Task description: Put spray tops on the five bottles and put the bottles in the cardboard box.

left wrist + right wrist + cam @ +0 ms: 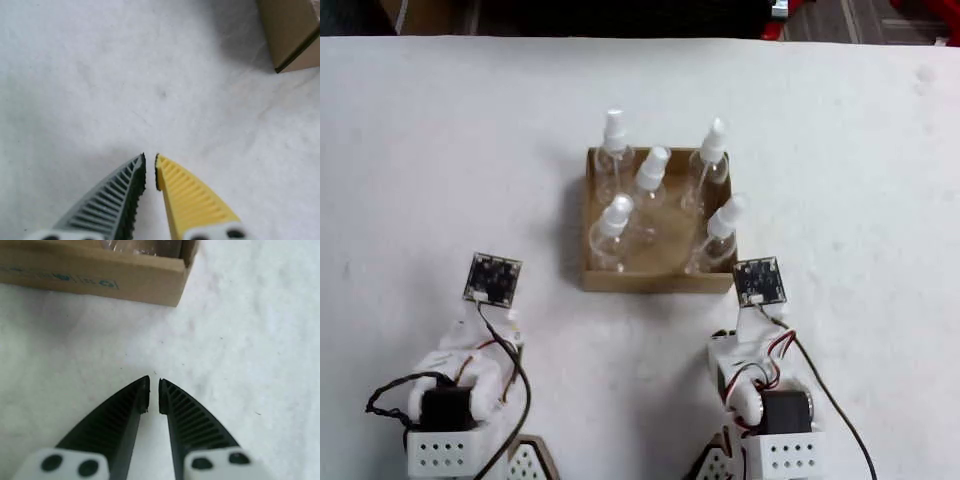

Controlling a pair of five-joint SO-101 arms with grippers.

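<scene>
Seemingly done, saw five bottles (650, 180) spray-topped and upright inside the cardboard box (660, 278), left gripper (150, 165) and right gripper (154, 390) near its front wall with jaws together, empty; possibly risked toppling bottles by bumping the box.

White table (410, 140) w/ slightly wrinkled matte cover, even light, soft shadows. Beyond far edge: dark strip (620, 15), grey tiled floor (850, 18) on the right, red obj (925, 8) in the corner, brown bit (395, 12) far left.

Overhead, two low wrist views, shared box (655, 281)
</scene>
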